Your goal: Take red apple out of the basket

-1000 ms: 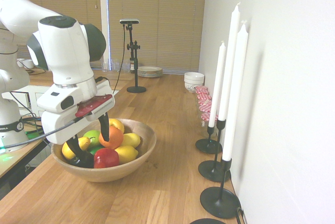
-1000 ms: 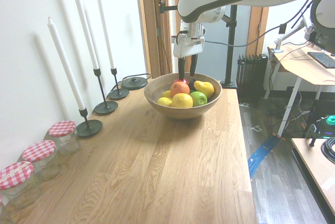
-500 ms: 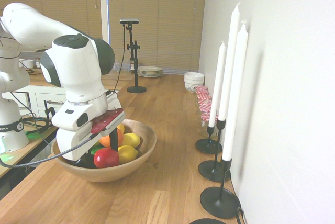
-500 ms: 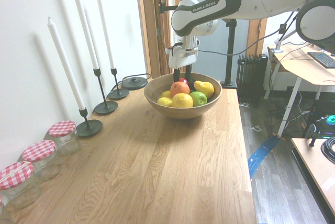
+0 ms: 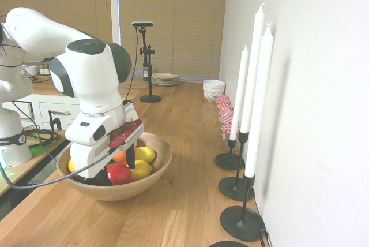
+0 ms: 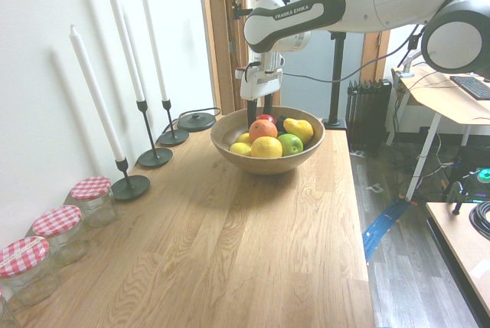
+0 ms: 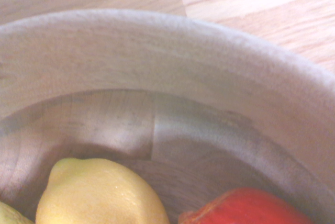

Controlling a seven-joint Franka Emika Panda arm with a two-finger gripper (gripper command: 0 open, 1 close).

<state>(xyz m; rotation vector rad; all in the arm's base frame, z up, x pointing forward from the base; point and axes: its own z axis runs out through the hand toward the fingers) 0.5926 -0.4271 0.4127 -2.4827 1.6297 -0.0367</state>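
The red apple (image 5: pixel 117 173) lies in the basket (image 5: pixel 151 173), a wide wooden bowl, on the side nearest the first exterior camera. My gripper (image 5: pixel 115 167) is down inside the basket, open, with one dark finger (image 5: pixel 130 156) beside the apple and the other hidden behind the hand. From the opposite side the gripper (image 6: pixel 259 110) stands over the far part of the basket (image 6: pixel 268 161), and only the apple's (image 6: pixel 266 119) top shows behind the orange. In the wrist view the apple (image 7: pixel 246 209) peeks in beside a lemon (image 7: pixel 99 195), under the basket's rim (image 7: pixel 157 41).
An orange (image 6: pixel 262 129), lemons (image 6: pixel 266 147), a green apple (image 6: pixel 290 143) and a pear (image 6: pixel 299 128) fill the basket. Three tall white candles (image 5: pixel 253 79) in black holders stand along the wall. Red-lidded jars (image 6: pixel 92 199), white bowls (image 5: pixel 214 89) and plates (image 5: pixel 165 78) are on the counter.
The arm has come down and the open gripper has sunk a little deeper into the basket, its fingers now either side of the red apple. The fruit has not moved.
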